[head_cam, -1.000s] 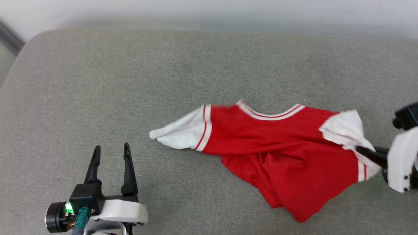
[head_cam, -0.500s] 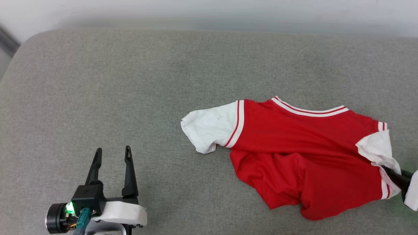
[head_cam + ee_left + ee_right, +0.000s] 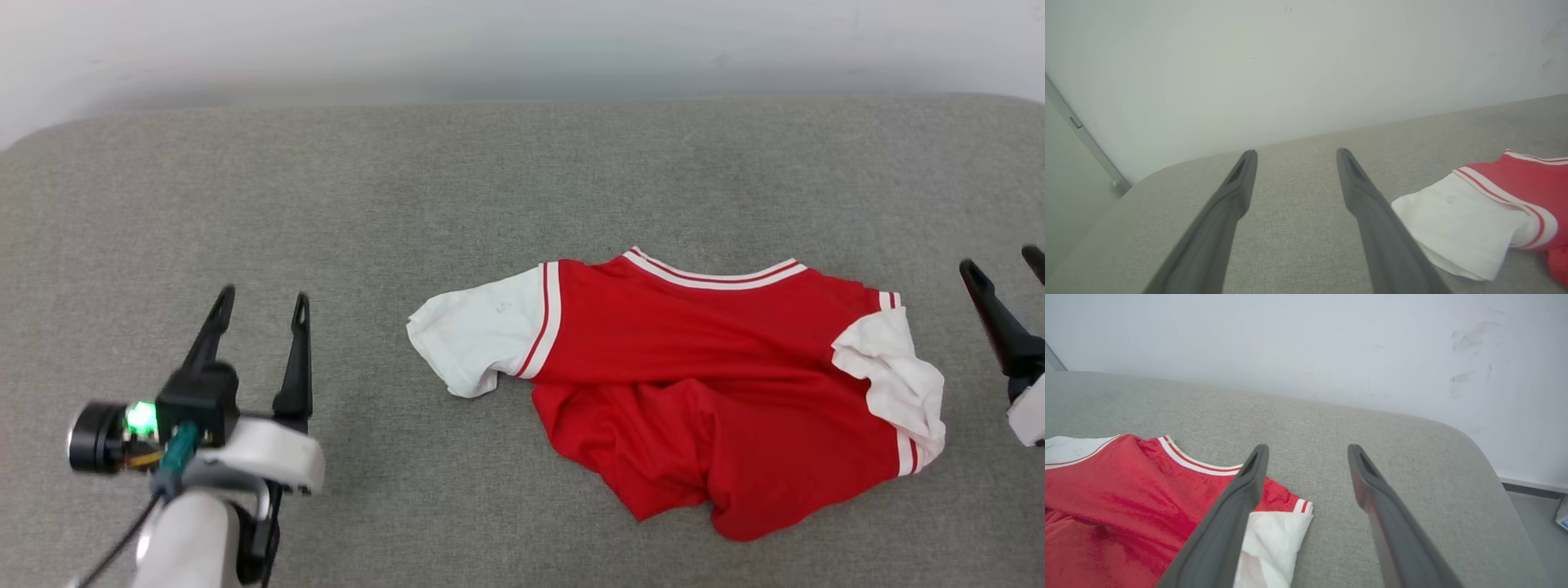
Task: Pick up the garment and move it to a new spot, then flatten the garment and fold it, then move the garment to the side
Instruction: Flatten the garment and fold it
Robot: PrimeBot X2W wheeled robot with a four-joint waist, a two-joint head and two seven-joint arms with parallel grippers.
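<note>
Grey cushion (image 3: pixel 490 180) under the rig, garment (image 3: pixel 702 367) lying rumpled well right of my left claw (image 3: pixel 263 296) and near-left of my right claw (image 3: pixel 1000 260), both spread w/ nothing held, so I reckon flattening's next: pinch the bunched lower edge & pull it out.

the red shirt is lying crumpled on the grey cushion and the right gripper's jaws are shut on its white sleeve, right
No. The garment lies crumpled on the grey cushion, but the right gripper has its jaws open, nothing held between them, as the right wrist view shows; the white sleeve is ungripped.
</note>
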